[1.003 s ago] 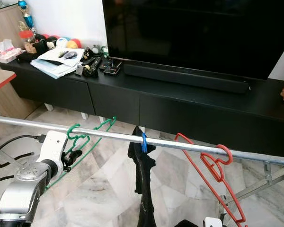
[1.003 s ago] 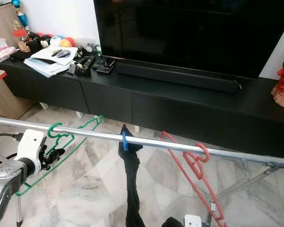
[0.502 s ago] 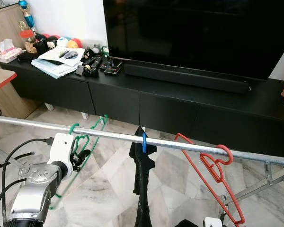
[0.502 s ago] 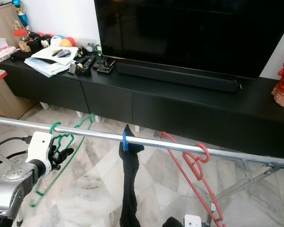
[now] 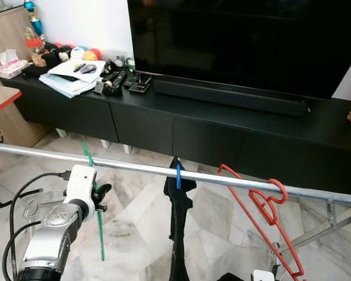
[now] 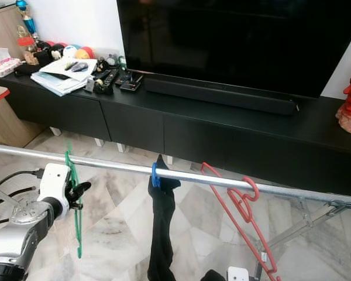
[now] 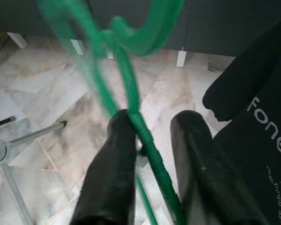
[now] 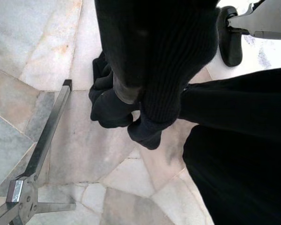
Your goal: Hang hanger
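1. While the left gripper [image 7: 152, 140] hangs just below the metal rail [image 5: 222, 178], its two black fingers [image 7: 110, 173] stand open around the thin stem of the green hanger [image 5: 93, 193], which runs up between them to a blurred hook in the left wrist view.
2. Seen from the head, the green hanger is edge-on, a thin upright line that crosses the rail at its top and reaches down toward the floor, on the left part of the rail.
3. The white wrist block of the left arm [image 5: 52, 234] sits right against the hanger, on its left.
4. Further right along the rail, a blue clip [image 5: 178, 174] holds a black garment [image 5: 178, 228] that drops straight down.
5. Right of that, a red hanger [image 5: 269, 205] is hooked over the rail and tilts down to the right.
6. In the right wrist view, dark cloth [image 8: 154, 70] covers the right gripper, so I cannot tell how its fingers stand.
7. Beyond the rail on the far side stands a long black TV cabinet [image 5: 164, 123] with a big dark TV [image 5: 240, 41], a soundbar [image 5: 228, 96], and papers [image 5: 70, 76] at its left end.
8. The floor [image 5: 128, 234] is pale marble.
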`<state>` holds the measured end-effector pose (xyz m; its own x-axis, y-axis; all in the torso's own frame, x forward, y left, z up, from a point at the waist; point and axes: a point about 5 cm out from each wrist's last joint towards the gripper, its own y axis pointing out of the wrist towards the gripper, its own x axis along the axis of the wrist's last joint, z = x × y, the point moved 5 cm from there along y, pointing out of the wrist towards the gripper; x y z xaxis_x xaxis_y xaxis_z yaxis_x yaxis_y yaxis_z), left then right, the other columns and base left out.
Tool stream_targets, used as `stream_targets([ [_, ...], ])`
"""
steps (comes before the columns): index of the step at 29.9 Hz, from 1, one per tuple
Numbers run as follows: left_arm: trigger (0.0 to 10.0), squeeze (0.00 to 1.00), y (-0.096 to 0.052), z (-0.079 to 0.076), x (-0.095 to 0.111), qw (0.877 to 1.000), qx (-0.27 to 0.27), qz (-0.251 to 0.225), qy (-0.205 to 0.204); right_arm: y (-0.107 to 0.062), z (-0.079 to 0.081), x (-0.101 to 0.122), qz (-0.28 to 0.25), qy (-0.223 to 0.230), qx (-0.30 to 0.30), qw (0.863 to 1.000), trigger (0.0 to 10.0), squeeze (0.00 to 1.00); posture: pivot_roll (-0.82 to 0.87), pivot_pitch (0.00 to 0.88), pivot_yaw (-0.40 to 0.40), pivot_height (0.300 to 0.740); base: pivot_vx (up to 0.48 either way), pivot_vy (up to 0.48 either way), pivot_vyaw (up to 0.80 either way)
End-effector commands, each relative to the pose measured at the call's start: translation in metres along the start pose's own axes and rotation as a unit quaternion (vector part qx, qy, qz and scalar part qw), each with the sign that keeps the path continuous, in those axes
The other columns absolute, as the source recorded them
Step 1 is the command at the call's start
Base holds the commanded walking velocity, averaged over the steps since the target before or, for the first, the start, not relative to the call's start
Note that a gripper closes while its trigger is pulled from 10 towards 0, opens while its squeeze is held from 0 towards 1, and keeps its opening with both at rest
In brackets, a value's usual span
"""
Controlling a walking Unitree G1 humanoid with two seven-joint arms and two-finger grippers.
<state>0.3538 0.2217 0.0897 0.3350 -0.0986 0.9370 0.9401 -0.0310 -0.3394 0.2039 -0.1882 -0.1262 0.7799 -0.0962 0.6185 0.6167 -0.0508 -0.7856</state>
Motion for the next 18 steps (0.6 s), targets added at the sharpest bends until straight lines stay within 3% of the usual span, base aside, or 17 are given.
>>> stream_targets([
  [1, 0.0, 0.0, 0.0021, -0.0021, 0.0005, 1.0, 0.002, -0.001, 0.009, -0.0009, 0.0012, -0.0046, 0.006, 0.0, 0.001, 1.0, 10.0, 0.0, 0.06, 0.051, 0.007, 0.74, 0.0, 0.0, 0.0],
  [18, 0.0, 0.0, 0.002, -0.0083, -0.0053, 1.0, -0.004, 0.001, 0.011, -0.0013, 0.0016, -0.0068, 0.008, 0.002, 0.001, 1.0, 10.0, 0.0, 0.07, 0.065, 0.005, 0.74, 0.0, 0.0, 0.0],
])
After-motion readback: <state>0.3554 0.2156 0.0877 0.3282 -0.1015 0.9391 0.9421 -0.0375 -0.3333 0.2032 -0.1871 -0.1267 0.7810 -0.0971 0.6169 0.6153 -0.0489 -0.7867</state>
